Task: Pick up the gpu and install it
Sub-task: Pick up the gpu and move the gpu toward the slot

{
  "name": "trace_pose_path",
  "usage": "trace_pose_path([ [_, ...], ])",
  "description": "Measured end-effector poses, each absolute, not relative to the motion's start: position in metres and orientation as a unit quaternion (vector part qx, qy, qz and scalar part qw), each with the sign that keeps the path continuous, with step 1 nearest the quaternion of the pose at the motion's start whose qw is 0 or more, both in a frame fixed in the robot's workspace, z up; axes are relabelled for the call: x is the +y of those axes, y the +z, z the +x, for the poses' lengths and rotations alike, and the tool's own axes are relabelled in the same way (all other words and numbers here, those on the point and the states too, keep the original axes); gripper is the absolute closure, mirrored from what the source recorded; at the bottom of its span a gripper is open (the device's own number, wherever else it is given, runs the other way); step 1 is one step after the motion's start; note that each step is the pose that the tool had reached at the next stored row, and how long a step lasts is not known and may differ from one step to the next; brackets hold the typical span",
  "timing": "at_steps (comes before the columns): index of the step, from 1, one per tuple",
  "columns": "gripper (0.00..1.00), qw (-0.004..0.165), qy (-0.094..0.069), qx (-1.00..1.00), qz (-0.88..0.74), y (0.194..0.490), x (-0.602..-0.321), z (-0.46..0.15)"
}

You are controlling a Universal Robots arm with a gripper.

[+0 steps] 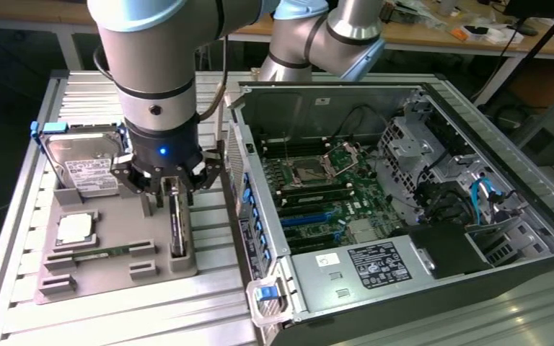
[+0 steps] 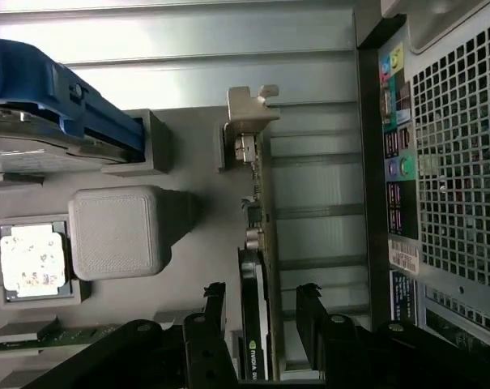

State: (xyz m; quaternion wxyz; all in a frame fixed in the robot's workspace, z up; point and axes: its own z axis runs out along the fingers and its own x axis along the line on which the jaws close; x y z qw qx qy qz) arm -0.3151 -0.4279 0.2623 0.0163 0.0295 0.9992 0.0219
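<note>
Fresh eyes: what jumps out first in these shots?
The arm's gripper hangs over the grey tray on the exterior view's left, its open jaws either side of the gpu, which stands on edge in its slot. On the exterior view's right lies the big open computer case, its motherboard exposed.

I count one gpu (image 1: pixel 176 225), one hard drive (image 1: pixel 84 169), one processor chip (image 1: pixel 73 228) and one memory stick (image 1: pixel 99 254); also one grey tray (image 1: pixel 123 216). There is one open computer case (image 1: pixel 325 112).
</note>
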Motion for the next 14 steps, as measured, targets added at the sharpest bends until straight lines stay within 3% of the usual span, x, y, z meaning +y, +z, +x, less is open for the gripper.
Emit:
trace_pose_path([
  [14,0.52,0.016,0.021,0.999,0.029,0.242,-0.431,-0.317],
])
